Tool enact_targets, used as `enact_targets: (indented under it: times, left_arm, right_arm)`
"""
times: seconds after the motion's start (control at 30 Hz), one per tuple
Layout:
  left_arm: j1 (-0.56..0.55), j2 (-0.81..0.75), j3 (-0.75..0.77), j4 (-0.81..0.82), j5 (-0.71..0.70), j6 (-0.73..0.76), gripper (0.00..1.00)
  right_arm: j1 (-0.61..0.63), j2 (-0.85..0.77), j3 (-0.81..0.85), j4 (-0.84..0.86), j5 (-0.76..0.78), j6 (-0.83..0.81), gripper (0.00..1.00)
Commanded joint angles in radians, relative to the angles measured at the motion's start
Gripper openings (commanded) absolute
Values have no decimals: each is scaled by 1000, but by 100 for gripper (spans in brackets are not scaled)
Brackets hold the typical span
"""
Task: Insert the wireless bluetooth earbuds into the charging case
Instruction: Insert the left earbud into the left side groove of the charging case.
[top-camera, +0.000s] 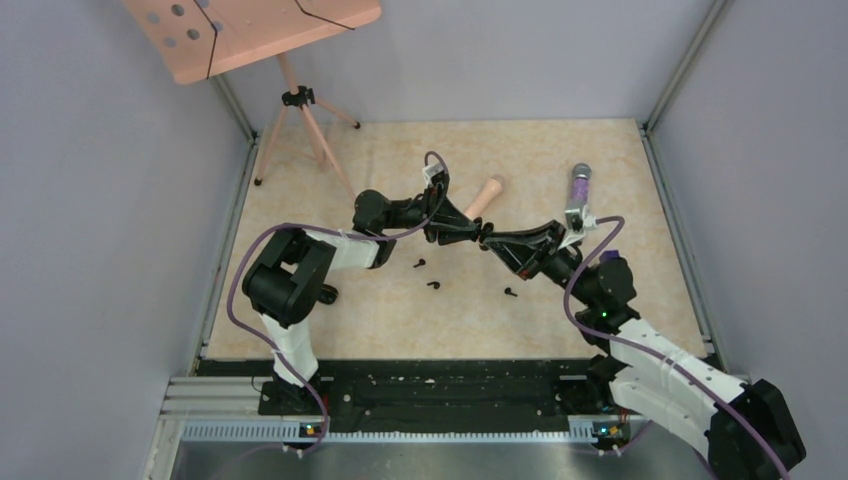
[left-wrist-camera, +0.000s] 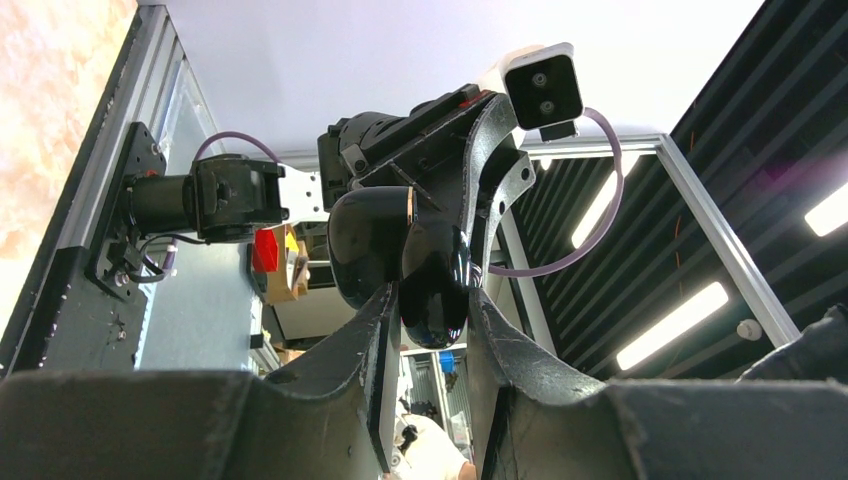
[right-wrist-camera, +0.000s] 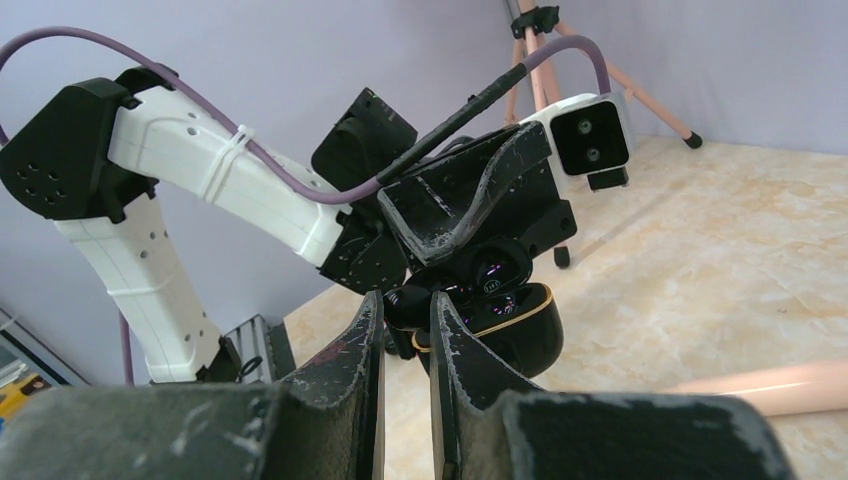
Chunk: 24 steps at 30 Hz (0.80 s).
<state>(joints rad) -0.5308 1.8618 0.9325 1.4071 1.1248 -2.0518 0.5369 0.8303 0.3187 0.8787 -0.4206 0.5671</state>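
Over the middle of the table both grippers meet. My left gripper (top-camera: 474, 231) (left-wrist-camera: 432, 300) is shut on the glossy black charging case (left-wrist-camera: 437, 275) (right-wrist-camera: 520, 335), held off the table with its lid (left-wrist-camera: 365, 245) open. The right wrist view shows its gold rim and one earbud (right-wrist-camera: 494, 283) sitting inside. My right gripper (top-camera: 492, 241) (right-wrist-camera: 405, 305) is shut on a small glossy black earbud (right-wrist-camera: 407, 298) with a short stem, right at the case's rim. Three more tiny black earbuds (top-camera: 420, 264) (top-camera: 433, 285) (top-camera: 511, 293) lie on the table below.
A pink rod (top-camera: 487, 194) lies just behind the grippers. A purple-and-white object (top-camera: 578, 188) stands at the back right. A tripod (top-camera: 300, 100) carrying a pink perforated board (top-camera: 250, 30) stands in the back left corner. Grey walls enclose the table.
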Motion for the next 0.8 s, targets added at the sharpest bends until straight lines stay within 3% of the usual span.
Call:
enact_targets:
  times: [0.0, 0.77]
  left_arm:
    - [0, -2, -9, 81, -3, -4, 0]
    - [0, -1, -10, 113, -2, -21, 0]
  right_arm:
    - [15, 5, 41, 69, 12, -1, 2]
    - [17, 53, 35, 61, 12, -23, 1]
